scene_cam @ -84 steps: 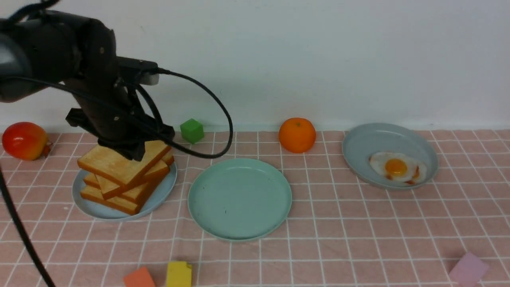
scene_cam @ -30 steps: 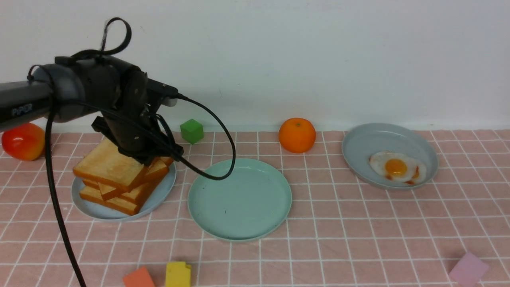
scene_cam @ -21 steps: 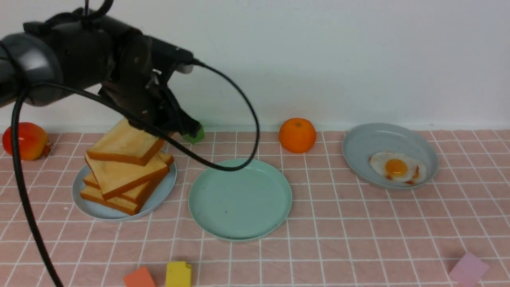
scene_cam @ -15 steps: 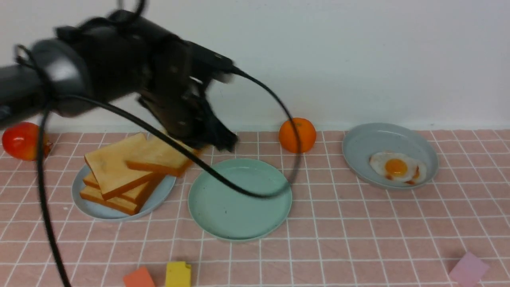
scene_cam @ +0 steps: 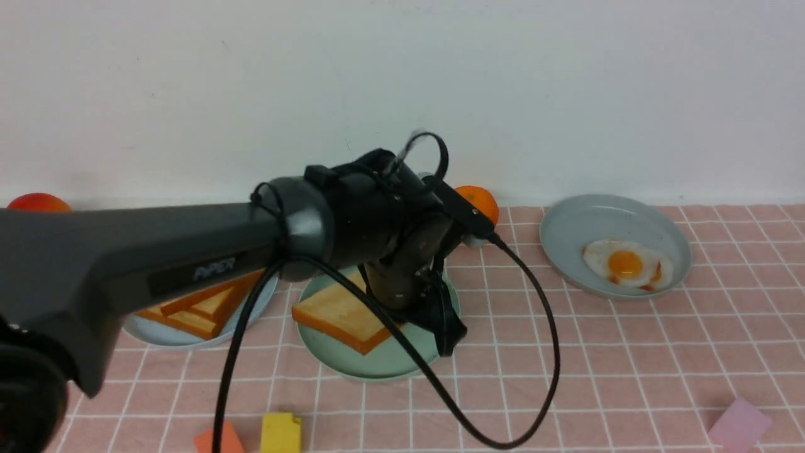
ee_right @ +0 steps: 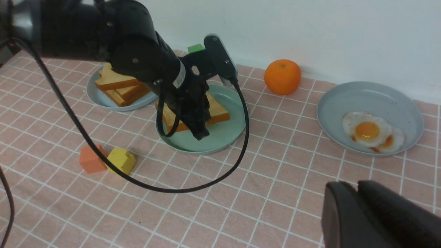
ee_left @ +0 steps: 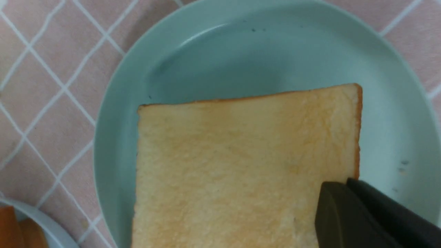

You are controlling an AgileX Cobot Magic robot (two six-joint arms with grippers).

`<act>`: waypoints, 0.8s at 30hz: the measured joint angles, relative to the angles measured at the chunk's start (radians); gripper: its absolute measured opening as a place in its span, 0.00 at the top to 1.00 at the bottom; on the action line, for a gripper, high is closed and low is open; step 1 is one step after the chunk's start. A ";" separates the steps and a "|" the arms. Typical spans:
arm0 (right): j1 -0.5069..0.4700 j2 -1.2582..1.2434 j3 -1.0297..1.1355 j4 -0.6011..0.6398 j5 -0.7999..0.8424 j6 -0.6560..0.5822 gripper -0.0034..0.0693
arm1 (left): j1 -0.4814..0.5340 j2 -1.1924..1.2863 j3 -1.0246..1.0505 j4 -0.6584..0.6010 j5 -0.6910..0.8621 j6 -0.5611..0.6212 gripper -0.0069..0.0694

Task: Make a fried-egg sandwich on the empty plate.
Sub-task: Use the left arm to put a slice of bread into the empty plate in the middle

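Toast slice [scene_cam: 343, 318], square, golden, darker crust. Tilted over the mint-green plate [scene_cam: 377, 371]; resting on it or just clear, cannot tell. Clamped partway along one edge by the left claw [scene_cam: 448, 336], jaws closed on it.

Fried egg [scene_cam: 626, 264], white, yellow-orange yolk: untouched on a pale grey plate [scene_cam: 566, 229], well apart to the right. Smaller egg [ee_right: 391, 142], redder yolk, tucked against it on the same plate.

Toast stack [scene_cam: 201, 308] on a second grey plate [scene_cam: 182, 336], just beside the mint-green one on the left, partly hidden behind the left arm.

Right claw [ee_right: 351, 187], seen only from its own wrist, well apart from every item and holding nothing visible. Fingers close together; fully shut or not, cannot tell.

Sundries on the bench [scene_cam: 629, 365], none needed: orange [scene_cam: 481, 198], green cube [ee_right: 196, 48], yellow block [scene_cam: 281, 433], orange block [scene_cam: 217, 440], pink block [scene_cam: 739, 425], red fruit [scene_cam: 31, 202].

Progress, as judged — early. First slice brought to the plate, not yet let go. Outstanding: release of the slice, egg laid on top, second slice from the stack laid over the egg.
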State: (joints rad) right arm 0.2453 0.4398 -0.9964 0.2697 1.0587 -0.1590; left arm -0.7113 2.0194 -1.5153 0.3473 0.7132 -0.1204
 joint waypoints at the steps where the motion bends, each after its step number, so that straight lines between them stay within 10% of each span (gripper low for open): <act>1: 0.000 0.000 0.000 0.000 0.000 0.000 0.83 | 0.000 0.007 0.000 0.013 -0.009 -0.001 0.93; 8: 0.000 0.000 0.000 -0.001 0.002 0.000 0.82 | 0.000 0.018 0.000 0.034 -0.033 -0.002 0.87; 19: 0.000 0.000 0.000 -0.001 0.004 0.000 0.81 | 0.000 0.017 0.000 0.020 -0.037 -0.034 0.42; 24: 0.000 0.017 -0.001 -0.001 0.009 0.013 0.81 | -0.011 -0.054 0.002 -0.022 0.000 -0.068 0.40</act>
State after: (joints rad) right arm 0.2453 0.4567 -0.9975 0.2689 1.0675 -0.1458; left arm -0.7224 1.9658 -1.5133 0.3251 0.7132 -0.1886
